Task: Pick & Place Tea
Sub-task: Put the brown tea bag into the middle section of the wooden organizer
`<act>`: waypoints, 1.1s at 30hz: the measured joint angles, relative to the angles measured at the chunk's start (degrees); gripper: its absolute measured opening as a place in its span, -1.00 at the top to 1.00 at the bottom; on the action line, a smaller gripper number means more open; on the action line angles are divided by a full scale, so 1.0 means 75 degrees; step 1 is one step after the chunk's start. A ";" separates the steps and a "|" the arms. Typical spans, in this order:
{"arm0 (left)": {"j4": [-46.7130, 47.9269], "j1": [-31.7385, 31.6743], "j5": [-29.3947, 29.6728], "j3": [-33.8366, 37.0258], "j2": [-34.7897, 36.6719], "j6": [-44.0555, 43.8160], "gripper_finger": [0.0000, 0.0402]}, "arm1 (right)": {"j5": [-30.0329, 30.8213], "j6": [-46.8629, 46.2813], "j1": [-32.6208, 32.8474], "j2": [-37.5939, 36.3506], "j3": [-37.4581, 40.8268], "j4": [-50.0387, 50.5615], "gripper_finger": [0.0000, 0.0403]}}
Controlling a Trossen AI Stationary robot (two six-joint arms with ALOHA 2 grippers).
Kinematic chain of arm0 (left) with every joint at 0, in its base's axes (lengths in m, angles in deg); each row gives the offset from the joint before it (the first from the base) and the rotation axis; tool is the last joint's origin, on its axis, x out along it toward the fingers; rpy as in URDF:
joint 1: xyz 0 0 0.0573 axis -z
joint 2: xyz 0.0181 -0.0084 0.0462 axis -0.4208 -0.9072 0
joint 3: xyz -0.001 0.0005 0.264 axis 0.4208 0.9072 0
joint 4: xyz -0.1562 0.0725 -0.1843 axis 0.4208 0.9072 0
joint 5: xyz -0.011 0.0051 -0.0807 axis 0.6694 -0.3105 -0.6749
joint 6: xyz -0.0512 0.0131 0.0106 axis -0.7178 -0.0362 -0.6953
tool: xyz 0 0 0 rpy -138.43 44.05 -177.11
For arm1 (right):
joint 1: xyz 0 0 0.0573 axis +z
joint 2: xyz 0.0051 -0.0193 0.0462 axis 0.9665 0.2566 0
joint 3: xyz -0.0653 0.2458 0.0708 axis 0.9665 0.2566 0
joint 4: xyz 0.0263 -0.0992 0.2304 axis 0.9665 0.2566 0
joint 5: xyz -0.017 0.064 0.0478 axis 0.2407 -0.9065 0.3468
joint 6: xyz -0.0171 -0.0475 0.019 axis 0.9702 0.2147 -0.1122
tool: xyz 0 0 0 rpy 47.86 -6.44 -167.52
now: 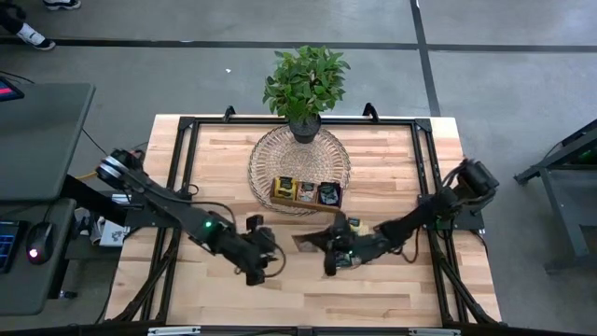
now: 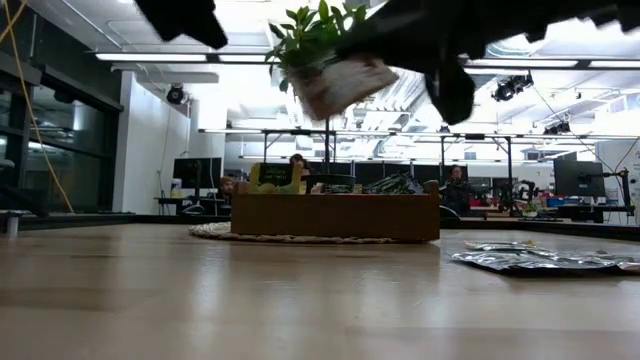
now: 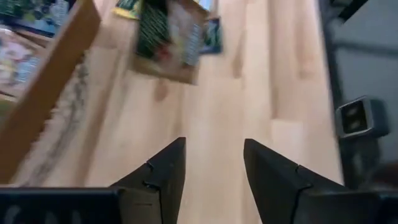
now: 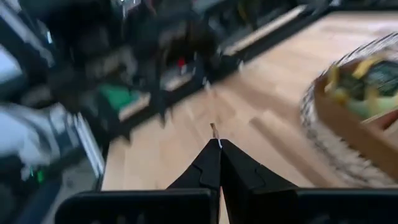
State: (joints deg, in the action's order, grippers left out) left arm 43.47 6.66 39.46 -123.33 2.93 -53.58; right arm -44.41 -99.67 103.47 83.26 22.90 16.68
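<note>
On the bench's (image 1: pixel 224 149) left-front, left tool (image 1: pixel 264 262) hangs empty, fingers (image 3: pixel 163 171) apart. Mid-bench, wooden tray (image 1: pixel 307 193) on a woven mat (image 1: pixel 270 154) holds tea sachets (image 1: pixel 306 189) in 3 compartments. Just right, right tool (image 1: pixel 333 260) sits pinched together on 1 sachet (image 2: pixel 343 85), lifted; more sachets (image 2: pixel 540 261) lie loose beneath.

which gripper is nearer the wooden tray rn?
Right. The right gripper sits just below the wooden tray's right half, holding a sachet. The left gripper is farther, below-left of it.
</note>
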 joint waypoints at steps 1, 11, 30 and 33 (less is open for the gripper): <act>-0.0537 0.0052 -0.0006 0.0391 0.0179 -0.0082 0.21 | 0.0154 0.0073 -0.0003 -0.0034 0.0222 -0.0460 1.00; -0.7326 0.0110 -0.0483 0.3076 0.0672 -0.0797 0.21 | 0.0060 0.0829 -0.1243 -0.0045 0.1151 -0.2378 1.00; -1.0146 0.0100 0.0087 0.3909 0.0554 -0.0970 0.21 | -0.1592 0.1094 -0.3244 -0.0045 0.1214 -0.2034 1.00; -1.0144 0.0100 0.0095 0.3909 0.0554 -0.0979 0.21 | -0.1653 0.1074 -0.3294 -0.0045 0.1214 -0.1754 1.00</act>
State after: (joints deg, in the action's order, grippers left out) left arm -32.61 7.41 40.17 -94.01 7.08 -60.93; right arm -56.81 -91.62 78.77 82.92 32.01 3.52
